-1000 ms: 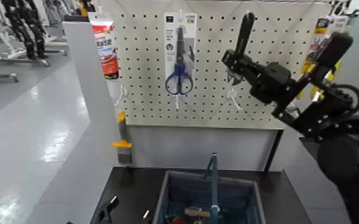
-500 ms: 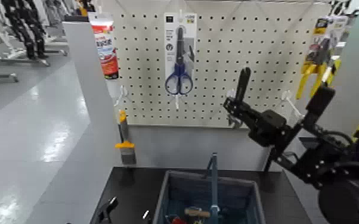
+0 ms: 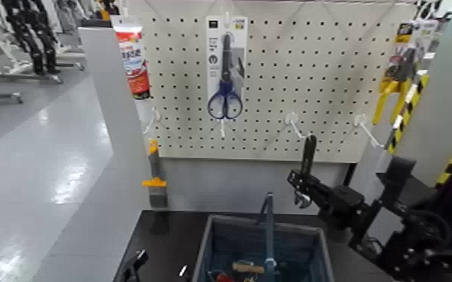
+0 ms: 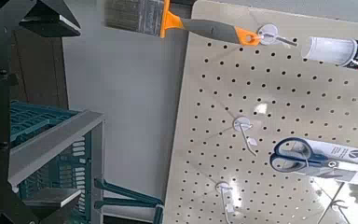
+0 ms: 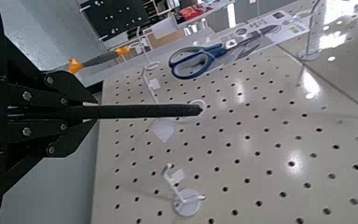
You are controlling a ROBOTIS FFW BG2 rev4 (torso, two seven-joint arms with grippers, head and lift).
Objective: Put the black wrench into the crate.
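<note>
Holding the slim black wrench (image 3: 308,159) upright, clenched in my right gripper (image 3: 304,184) above the blue-grey slatted crate (image 3: 221,238), I keep its handle vertical so it clears the tall central bar (image 3: 268,229); my left gripper (image 3: 134,264) waits low beside the crate.

We see a white pegboard (image 3: 326,82) with blue scissors (image 3: 225,94) on a card, and yellow pliers (image 3: 394,82) hanging at its right edge. A tube (image 3: 133,60) with a red label hangs on the left beside the board, and a brush (image 3: 155,180) with an orange collar hangs below it.
</note>
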